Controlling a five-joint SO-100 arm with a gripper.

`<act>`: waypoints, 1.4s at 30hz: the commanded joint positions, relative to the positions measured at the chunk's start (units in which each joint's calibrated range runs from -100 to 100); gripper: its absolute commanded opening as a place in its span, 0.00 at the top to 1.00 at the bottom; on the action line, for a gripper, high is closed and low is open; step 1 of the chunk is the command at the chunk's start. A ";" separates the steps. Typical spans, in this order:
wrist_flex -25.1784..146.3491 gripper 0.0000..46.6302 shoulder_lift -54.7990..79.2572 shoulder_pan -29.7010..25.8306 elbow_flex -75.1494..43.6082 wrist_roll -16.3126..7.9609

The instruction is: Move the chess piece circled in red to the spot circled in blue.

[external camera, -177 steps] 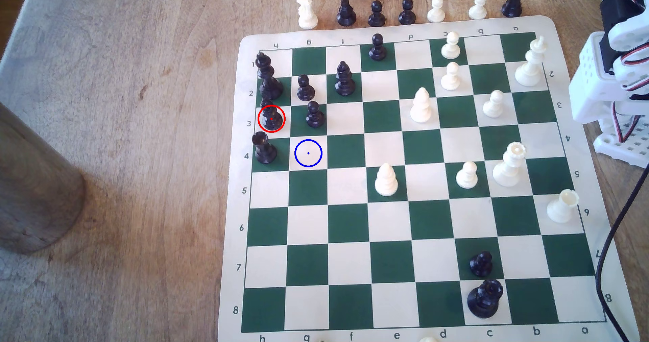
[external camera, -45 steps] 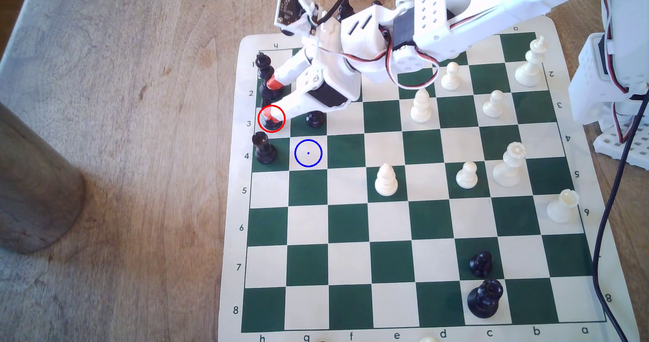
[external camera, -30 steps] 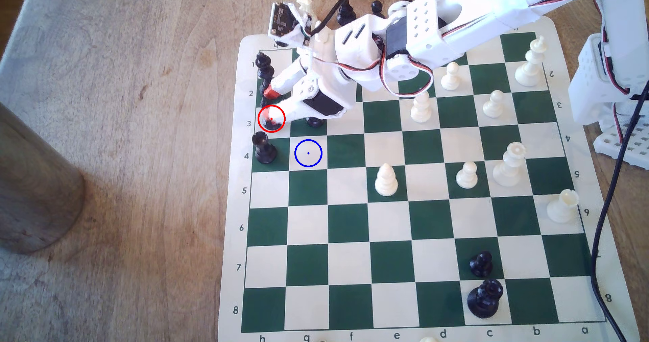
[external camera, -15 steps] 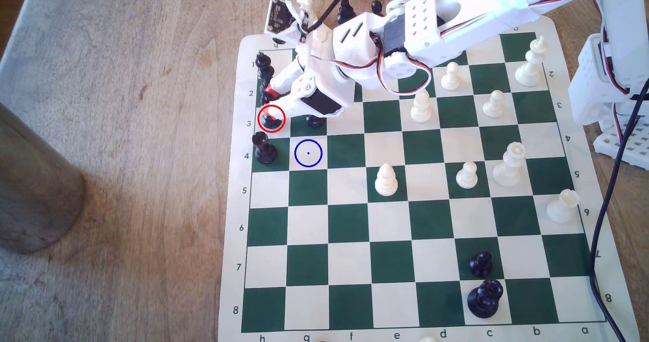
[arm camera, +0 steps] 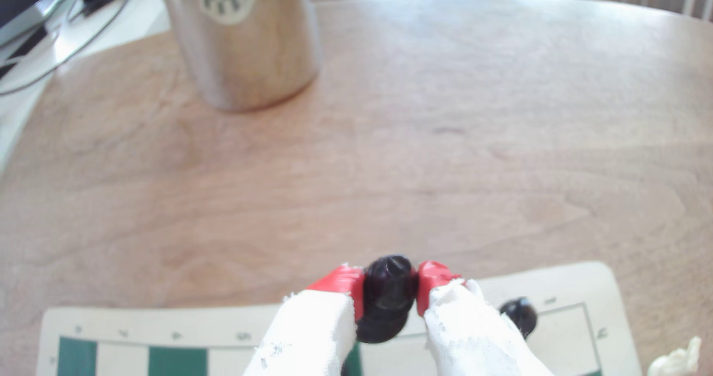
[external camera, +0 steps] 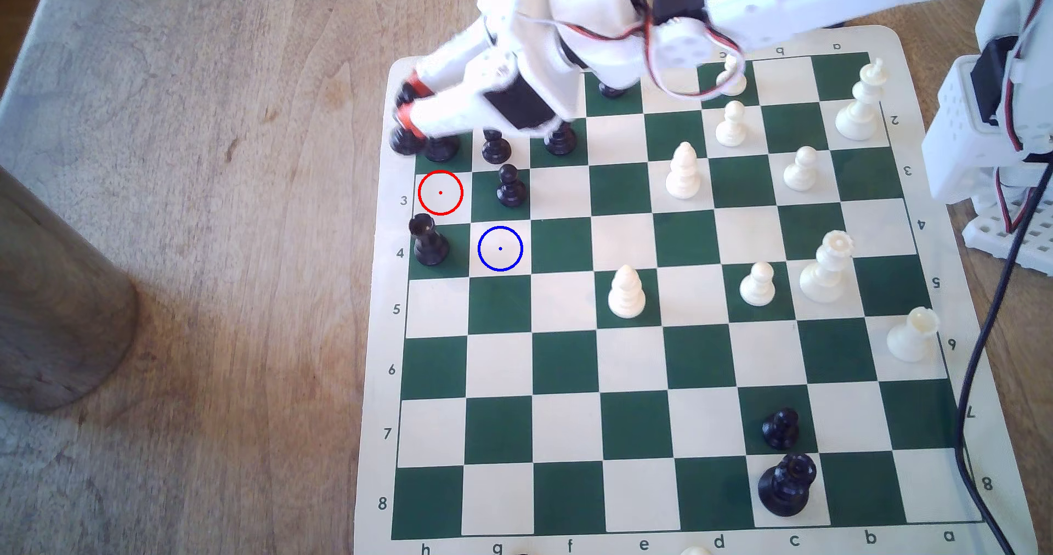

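Board (external camera: 570,361): green and cream mat on a wooden desk (external camera: 199,247), files lettered along the near edge, ranks numbered down the sides.

Near rows, exterior view: two black pieces on the c-file, the larger (external camera: 786,484) on rank 8, the smaller (external camera: 780,427) on rank 7.

Middle rows: white rook (external camera: 911,336) near the exterior view's right edge; white queen (external camera: 826,267), white pawn (external camera: 758,284) and white bishop (external camera: 625,292) along rank 5.

The spot (external camera: 500,248): cream square on the g-file, rank 4, ringed in blue with a centre dot, bare. Black rook (external camera: 428,240) just beside it toward the exterior view's left. Red ring (external camera: 440,192) on the h-file square one rank further, also bare. Black pawn (external camera: 510,186) just beside the red ring.

Far rows: end effector (external camera: 405,99), white fingers with red pads (arm camera: 339,281), clamped on the chess piece (external camera: 405,133). The piece hangs lifted over the board's far corner at the exterior view's left, its round base over the cream margin. Wrist view: the red pads press both sides of the piece (arm camera: 387,297), dark and glossy, base toward the board.

Beyond: metal cylinder (arm camera: 243,40) standing on the desk, well apart from the board.
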 commanded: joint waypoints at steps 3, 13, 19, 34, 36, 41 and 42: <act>0.53 0.94 -8.37 -2.83 2.76 -0.44; 1.76 0.94 -8.11 -6.27 8.02 -0.68; 1.84 0.94 -5.91 -6.27 8.47 -0.59; 0.45 0.94 0.71 -4.86 7.29 -0.59; 0.20 0.94 1.65 -5.02 7.20 -0.49; -0.13 0.94 3.09 -4.79 6.84 -0.34; -0.21 0.94 3.26 -4.79 6.84 -0.34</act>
